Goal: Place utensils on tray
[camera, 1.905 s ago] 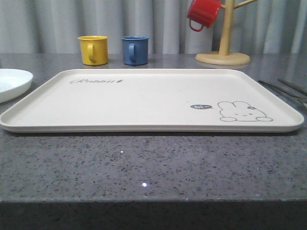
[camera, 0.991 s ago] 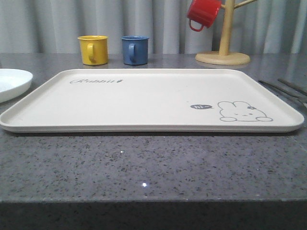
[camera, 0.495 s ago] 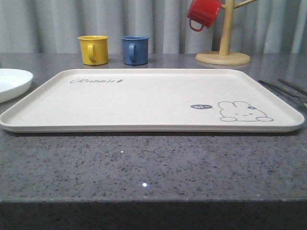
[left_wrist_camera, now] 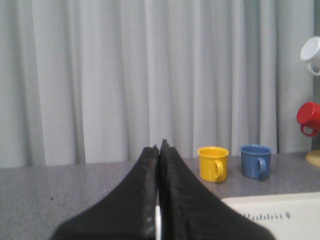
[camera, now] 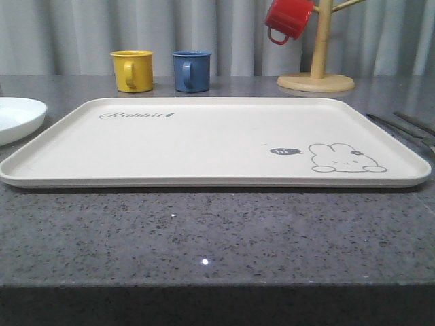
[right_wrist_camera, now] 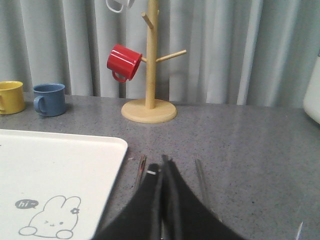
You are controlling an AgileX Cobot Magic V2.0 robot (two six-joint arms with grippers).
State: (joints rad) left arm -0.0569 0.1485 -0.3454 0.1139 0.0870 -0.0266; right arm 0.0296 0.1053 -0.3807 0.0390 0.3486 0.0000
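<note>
The utensils (camera: 408, 125) lie as thin silver rods at the right edge of the front view, on the grey countertop (camera: 217, 238) just beside the right rim of the tray (camera: 204, 146). In the right wrist view a few slim metal shafts (right_wrist_camera: 200, 175) rest on the stone on either side of the fingers, right of the tray's corner; which piece is the fork, spoon or chopsticks cannot be told. The cream tray fills the middle of the front view, bare, with "Rabbit" script at its upper left and the rabbit drawing at its lower right.

The right gripper (right_wrist_camera: 162, 162) sits low at the bottom centre of its wrist view, pointed level across the counter toward the wooden mug tree (right_wrist_camera: 150, 60), its two black fingers pressed together with nothing between them. The left gripper (left_wrist_camera: 159, 147) likewise sits at the bottom centre of its view, aimed horizontally at the curtain (left_wrist_camera: 125, 75), its jaws closed tip to tip and empty.

Behind the tray, in the upper left of the front view, stand a yellow mug (camera: 132, 70) and a blue mug (camera: 191, 70) side by side. A red mug (camera: 287, 19) hangs from the mug tree at upper right. A white plate (camera: 17, 117) shows at the left edge.
</note>
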